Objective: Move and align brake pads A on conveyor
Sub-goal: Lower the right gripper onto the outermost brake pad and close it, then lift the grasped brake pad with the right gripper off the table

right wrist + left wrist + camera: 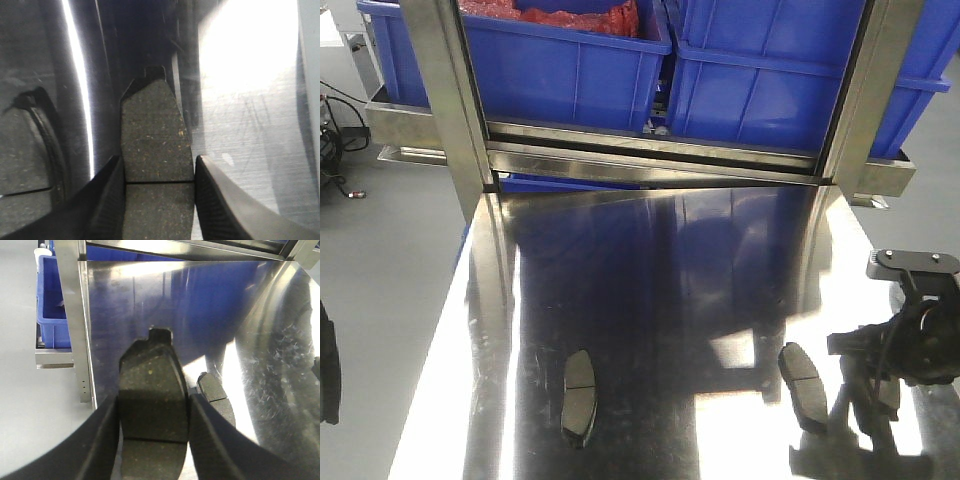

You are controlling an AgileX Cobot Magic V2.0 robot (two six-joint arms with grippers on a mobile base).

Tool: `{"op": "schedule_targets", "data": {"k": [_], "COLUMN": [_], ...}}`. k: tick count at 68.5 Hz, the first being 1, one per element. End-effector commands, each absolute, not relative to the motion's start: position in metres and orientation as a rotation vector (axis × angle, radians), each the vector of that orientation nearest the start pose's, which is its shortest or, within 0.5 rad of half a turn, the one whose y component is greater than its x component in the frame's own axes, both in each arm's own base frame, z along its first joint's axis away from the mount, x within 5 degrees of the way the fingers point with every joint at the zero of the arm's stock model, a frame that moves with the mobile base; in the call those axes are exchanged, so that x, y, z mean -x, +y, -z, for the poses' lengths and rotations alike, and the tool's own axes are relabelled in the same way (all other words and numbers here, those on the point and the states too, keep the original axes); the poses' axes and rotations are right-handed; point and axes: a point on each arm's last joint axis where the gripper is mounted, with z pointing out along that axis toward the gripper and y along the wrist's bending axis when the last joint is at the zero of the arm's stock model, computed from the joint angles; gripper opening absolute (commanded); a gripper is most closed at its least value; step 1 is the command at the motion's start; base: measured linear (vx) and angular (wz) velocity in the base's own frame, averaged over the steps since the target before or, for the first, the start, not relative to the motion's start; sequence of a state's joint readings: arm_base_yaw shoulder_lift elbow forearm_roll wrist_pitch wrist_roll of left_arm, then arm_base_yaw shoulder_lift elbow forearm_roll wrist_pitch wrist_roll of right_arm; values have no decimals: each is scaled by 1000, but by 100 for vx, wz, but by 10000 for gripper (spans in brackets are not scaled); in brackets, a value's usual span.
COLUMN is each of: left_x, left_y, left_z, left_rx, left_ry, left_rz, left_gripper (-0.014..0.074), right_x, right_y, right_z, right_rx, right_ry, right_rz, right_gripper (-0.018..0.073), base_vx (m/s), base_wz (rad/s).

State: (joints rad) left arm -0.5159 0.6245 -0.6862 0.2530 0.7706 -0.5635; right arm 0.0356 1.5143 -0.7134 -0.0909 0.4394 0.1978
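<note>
The left black pincer (154, 407) clamps one flat dark grey brake pad (151, 372) and the right pincer (159, 172) another pad (156, 120) over the shiny stainless steel table (650, 300) (a third pad (578, 397) and a fourth pad (803, 387) lie on it), where either edge grip may slip, dropping its pad.

Front overview, close wrist views, shared table (650, 300)
</note>
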Motion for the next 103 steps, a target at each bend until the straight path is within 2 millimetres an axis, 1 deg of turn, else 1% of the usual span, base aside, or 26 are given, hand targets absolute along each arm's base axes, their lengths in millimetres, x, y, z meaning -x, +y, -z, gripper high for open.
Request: {"op": "schedule_targets", "data": {"k": [1, 11, 23, 33, 37, 42, 63, 72, 82, 103], "left_x": [-107, -107, -107, -107, -107, -107, -107, -107, -107, -107], "left_y": [-44, -44, -44, -44, -44, -44, -44, -44, -44, -44], "left_z": [-342, -342, -342, -342, -342, -342, -342, -342, -342, -342], "left_rx": [-65, -65, -65, -65, -65, -65, -65, -65, -65, -65], "left_ry": [2081, 2081, 2081, 2081, 2081, 2081, 2081, 2081, 2081, 2081], "left_rz": [362, 362, 362, 362, 362, 362, 362, 362, 362, 362], "left_gripper": [62, 62, 62, 62, 62, 62, 62, 62, 62, 62], "right_x": [-266, -257, -240, -220, -210, -197, -138, -121, -112, -111], "right_y": [5, 5, 4, 3, 3, 3, 1, 0, 0, 0], "right_z": [-204, -227, -261, -292, -302, -310, -325, -331, -336, -337], "right_rx": [-119, -117, -104, -76, -76, -74, -68, -69, -67, -66], "right_ry": [2586, 2497, 2360, 2226, 2175, 2118, 1933, 1878, 1834, 1829], "right_rz": [-5, -13, -22, -20, -24, -28, -37, -39, -38, -39], "right_gripper": [32, 32, 32, 32, 32, 32, 32, 32, 34, 33], "base_vx": [0, 0, 0, 0, 0, 0, 0, 0, 0, 0], "base_wz": [0, 0, 0, 0, 0, 0, 0, 0, 0, 0]}}
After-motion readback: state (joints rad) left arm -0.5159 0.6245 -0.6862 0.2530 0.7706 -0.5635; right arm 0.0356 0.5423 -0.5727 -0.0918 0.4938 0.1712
